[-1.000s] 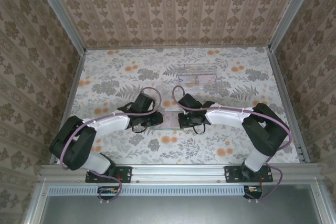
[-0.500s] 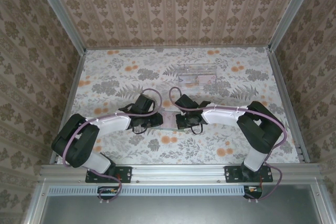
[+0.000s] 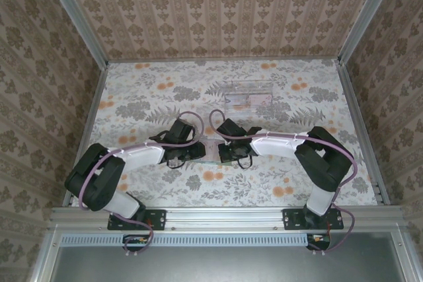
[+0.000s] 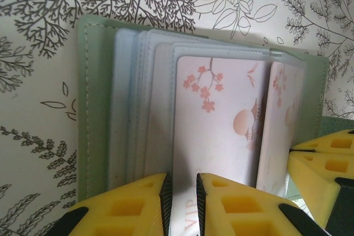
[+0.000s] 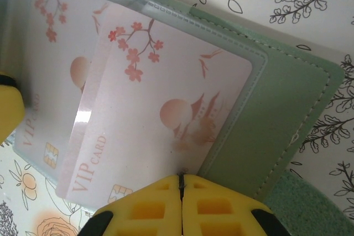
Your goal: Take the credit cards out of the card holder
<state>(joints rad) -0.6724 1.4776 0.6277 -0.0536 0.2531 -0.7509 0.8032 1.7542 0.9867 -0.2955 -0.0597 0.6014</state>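
Credit cards (image 5: 166, 109) in the green card holder (image 5: 287, 109), flat on the table (image 3: 264, 183) between both arms.

Thin, stiff, smooth and likely slippery; best taken at the free short edge outside the clear sleeve. Readable: "VIP CARD", pink blossom print. Left tool (image 4: 183, 203) narrowly parted over a pink card's (image 4: 221, 131) edge; right tool (image 5: 181, 203) pressed together at the other card's edge, hold uncertain.

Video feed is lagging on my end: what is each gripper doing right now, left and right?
Left gripper: partly open at the card holder's clear sleeve with a pink card inside.
Right gripper: shut on the edge of another pink card.
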